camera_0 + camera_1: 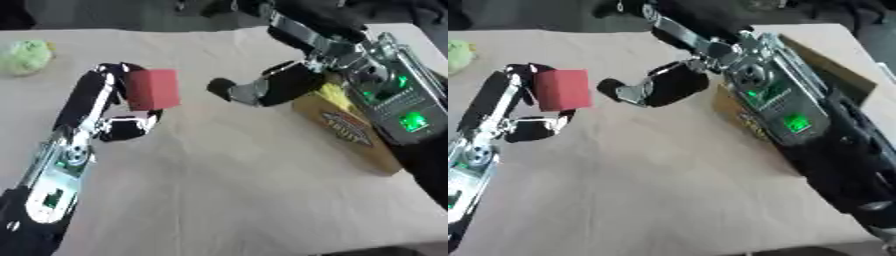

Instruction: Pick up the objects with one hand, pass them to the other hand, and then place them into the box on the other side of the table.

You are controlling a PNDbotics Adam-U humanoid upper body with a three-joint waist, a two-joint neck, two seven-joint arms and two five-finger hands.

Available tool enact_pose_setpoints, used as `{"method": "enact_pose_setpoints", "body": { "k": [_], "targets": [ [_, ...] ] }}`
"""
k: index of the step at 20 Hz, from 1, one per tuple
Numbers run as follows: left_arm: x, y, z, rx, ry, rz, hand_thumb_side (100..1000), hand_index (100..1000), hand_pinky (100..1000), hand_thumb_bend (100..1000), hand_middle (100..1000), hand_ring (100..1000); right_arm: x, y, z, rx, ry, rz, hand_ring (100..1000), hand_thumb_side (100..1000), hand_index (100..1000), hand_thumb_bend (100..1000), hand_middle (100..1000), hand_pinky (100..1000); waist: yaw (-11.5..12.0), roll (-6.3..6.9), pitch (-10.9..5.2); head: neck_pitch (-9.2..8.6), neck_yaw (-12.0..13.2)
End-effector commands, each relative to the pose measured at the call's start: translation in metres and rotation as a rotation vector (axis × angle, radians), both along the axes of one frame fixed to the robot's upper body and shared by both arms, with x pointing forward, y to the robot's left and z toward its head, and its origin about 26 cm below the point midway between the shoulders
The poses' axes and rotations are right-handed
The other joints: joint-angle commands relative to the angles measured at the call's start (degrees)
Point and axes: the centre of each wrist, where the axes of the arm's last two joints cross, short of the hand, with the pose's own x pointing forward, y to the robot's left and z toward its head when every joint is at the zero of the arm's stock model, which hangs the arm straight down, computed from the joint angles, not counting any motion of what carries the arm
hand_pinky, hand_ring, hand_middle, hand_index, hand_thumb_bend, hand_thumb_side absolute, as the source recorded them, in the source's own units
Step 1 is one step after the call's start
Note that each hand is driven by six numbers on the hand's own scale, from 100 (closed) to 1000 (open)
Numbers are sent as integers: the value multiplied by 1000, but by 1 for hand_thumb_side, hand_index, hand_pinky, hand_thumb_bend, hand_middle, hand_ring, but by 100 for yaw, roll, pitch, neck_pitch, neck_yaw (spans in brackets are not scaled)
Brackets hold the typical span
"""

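The left hand [112, 107] holds a red block [153, 89] above the table [227, 200], with fingers curled behind and over the block and the thumb curled below it. The block's right face is left bare and turned toward the right hand [271, 87]; this presentation appears intended to give the receiving hand a free surface to take.

The right hand is just beside the block but apart from it. A strip of table shows between them. Its fingers are bent forward in a partly open cup and hold nothing. One dark fingertip [219, 86] points at the block.

The cardboard box [350, 132] stands on the right side of the table, directly under the right arm. Something yellow [332, 92] shows inside its near corner. Judged from this position, the right hand could lower the block into the box with little travel once the transfer is made.

A pale green object [24, 56] lies at the far left of the table, well apart from both hands. It is probably another item awaiting pickup
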Motion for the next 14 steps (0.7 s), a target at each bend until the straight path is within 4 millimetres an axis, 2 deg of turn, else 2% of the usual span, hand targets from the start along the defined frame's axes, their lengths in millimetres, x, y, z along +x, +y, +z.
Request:
{"method": "enact_pose_setpoints", "body": {
  "k": [1,6,9,14],
  "targets": [
    [3,2,11,0,-38,5,100,517,426,221,442,457,-4,0,8,-5,-39,12,875,460,884,412,830,954,-3,1,-131,13,14],
    [2,-3,10,-7,-41,6,100,516,423,223,441,455,-5,7,10,-52,-27,40,887,490,887,390,845,949,-6,-12,-130,31,27],
    [1,-8,12,3,-79,38,100,519,426,242,445,459,-6,13,10,-79,-8,30,900,537,891,356,857,950,-7,-24,-133,43,38],
    [1,-13,9,29,-108,72,100,519,426,246,445,458,-7,19,9,-99,14,14,900,552,892,344,858,952,-9,-31,-134,32,54]
  ]
}}
